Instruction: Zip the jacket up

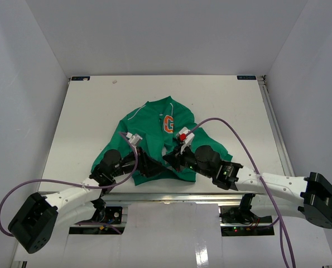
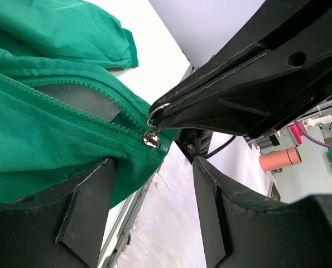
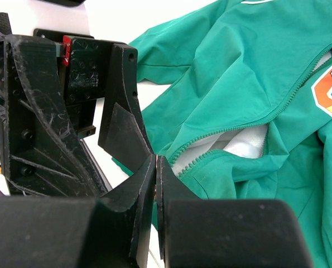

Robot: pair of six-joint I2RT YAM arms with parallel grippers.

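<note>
Jacket (image 1: 146, 123) zipper pull (image 2: 150, 137) pinched in right end effector (image 3: 155, 164).

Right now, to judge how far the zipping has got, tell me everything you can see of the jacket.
The jacket is thin green fabric with white piping and an orange G on the chest. It lies front up on the table, collar away from the arms. Its zipper is open, showing pale lining; the slider sits near the hem. The right gripper is shut on its metal pull; the open left gripper is beside the hem.
</note>
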